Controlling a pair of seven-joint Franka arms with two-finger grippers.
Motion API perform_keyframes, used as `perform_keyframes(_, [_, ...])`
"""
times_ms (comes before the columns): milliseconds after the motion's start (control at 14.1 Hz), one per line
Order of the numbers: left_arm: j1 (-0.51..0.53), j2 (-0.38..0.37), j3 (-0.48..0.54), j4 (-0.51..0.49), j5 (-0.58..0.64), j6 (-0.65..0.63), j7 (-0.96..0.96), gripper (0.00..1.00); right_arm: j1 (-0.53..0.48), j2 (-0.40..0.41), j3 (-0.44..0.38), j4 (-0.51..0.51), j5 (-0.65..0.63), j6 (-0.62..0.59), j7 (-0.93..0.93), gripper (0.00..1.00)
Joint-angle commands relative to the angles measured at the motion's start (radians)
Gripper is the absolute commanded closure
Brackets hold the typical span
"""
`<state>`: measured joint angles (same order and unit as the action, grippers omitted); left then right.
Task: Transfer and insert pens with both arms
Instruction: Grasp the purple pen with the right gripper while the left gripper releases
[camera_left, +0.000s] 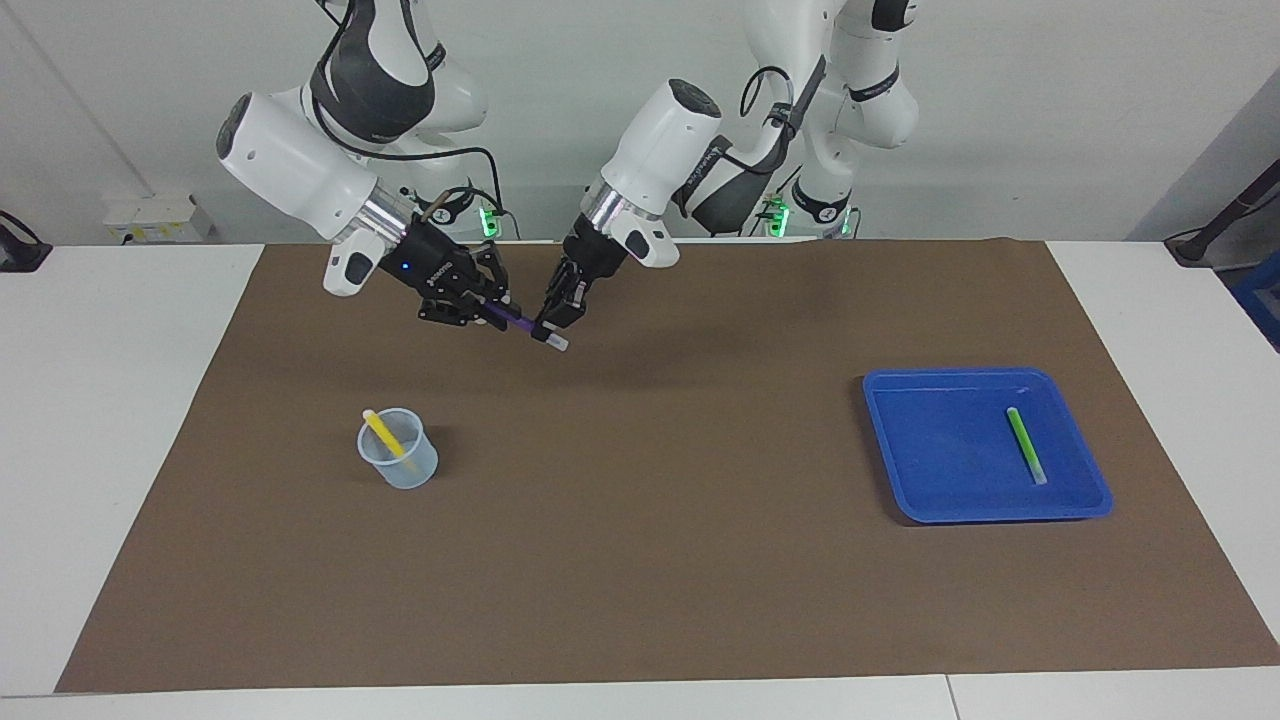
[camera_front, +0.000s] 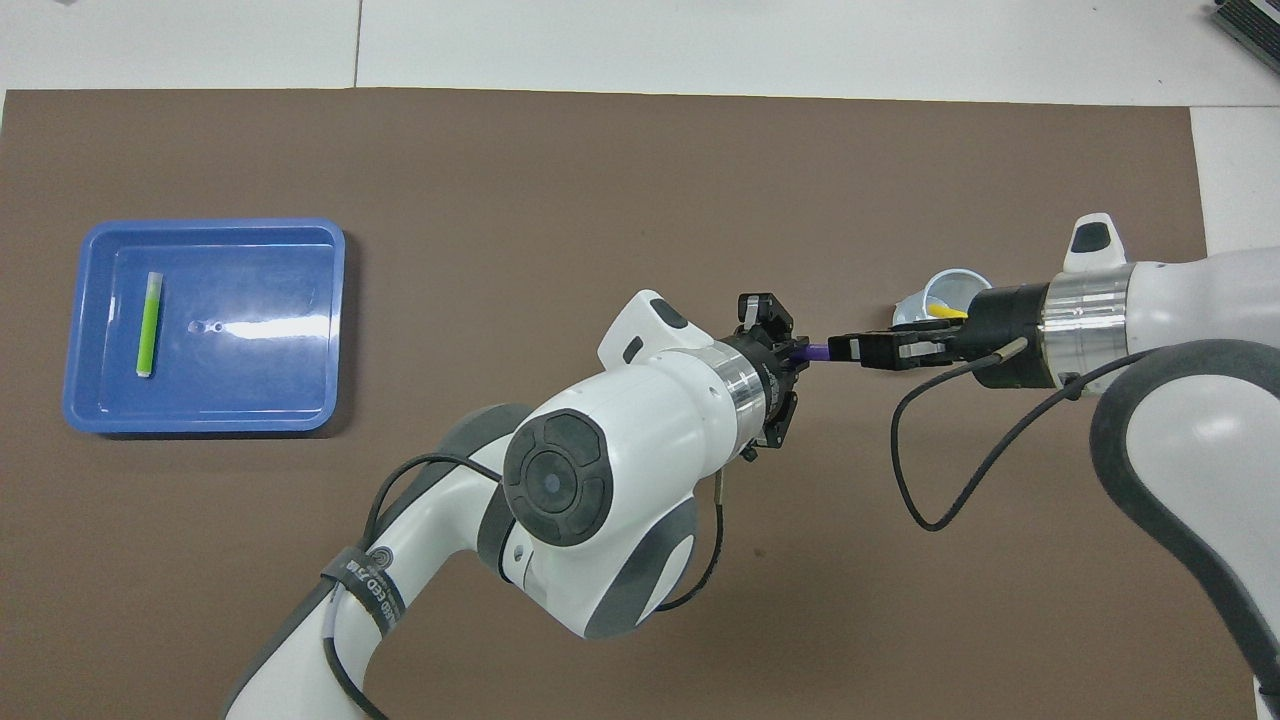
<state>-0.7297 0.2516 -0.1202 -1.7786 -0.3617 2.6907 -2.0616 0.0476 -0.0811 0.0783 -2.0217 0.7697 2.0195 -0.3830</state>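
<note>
The purple pen hangs in the air between both grippers, over the brown mat near the robots; a short piece of it shows in the overhead view. My right gripper is closing on its dark end. My left gripper is shut on it near its whitish cap, which sticks out below the fingers. The yellow pen leans in a clear cup. The green pen lies in a blue tray.
A brown mat covers the table. The cup stands toward the right arm's end, the tray toward the left arm's end. White table margins border the mat.
</note>
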Motion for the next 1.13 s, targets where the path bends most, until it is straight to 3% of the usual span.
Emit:
perform_keyframes(0, [-0.013, -0.008, 0.014, -0.018, -0.022, 0.037, -0.003, 1.00, -0.003, 0.003, 0.001, -0.002, 0.023, 0.001, -0.002, 0.93])
perform_keyframes(71, [-0.010, -0.008, 0.014, -0.018, -0.022, 0.041, -0.005, 1.00, -0.003, 0.003, 0.001, -0.002, 0.023, 0.001, 0.001, 0.99])
perform_keyframes(355, [-0.007, -0.006, 0.014, -0.016, -0.022, 0.043, 0.003, 1.00, -0.005, 0.004, 0.000, 0.000, 0.023, 0.005, 0.006, 1.00])
perform_keyframes(425, [-0.007, -0.006, 0.014, -0.016, -0.022, 0.043, 0.008, 0.77, -0.012, 0.006, 0.000, 0.006, 0.023, 0.007, 0.006, 1.00])
perform_keyframes(567, [-0.007, -0.006, 0.016, -0.016, -0.022, 0.041, -0.006, 0.64, -0.017, 0.020, -0.002, 0.035, 0.017, -0.001, 0.007, 1.00])
perform_keyframes(709, [-0.007, -0.008, 0.016, -0.015, -0.022, 0.037, -0.008, 0.18, -0.018, 0.032, -0.002, 0.055, 0.005, 0.001, 0.022, 1.00])
perform_keyframes(851, [-0.001, -0.018, 0.020, -0.016, -0.022, 0.011, -0.011, 0.09, -0.021, 0.041, -0.003, 0.070, -0.065, -0.002, 0.023, 1.00])
perform_keyframes(1064, [0.067, -0.031, 0.027, -0.005, -0.008, -0.119, -0.005, 0.09, -0.026, 0.052, -0.005, 0.089, -0.222, -0.002, 0.022, 1.00])
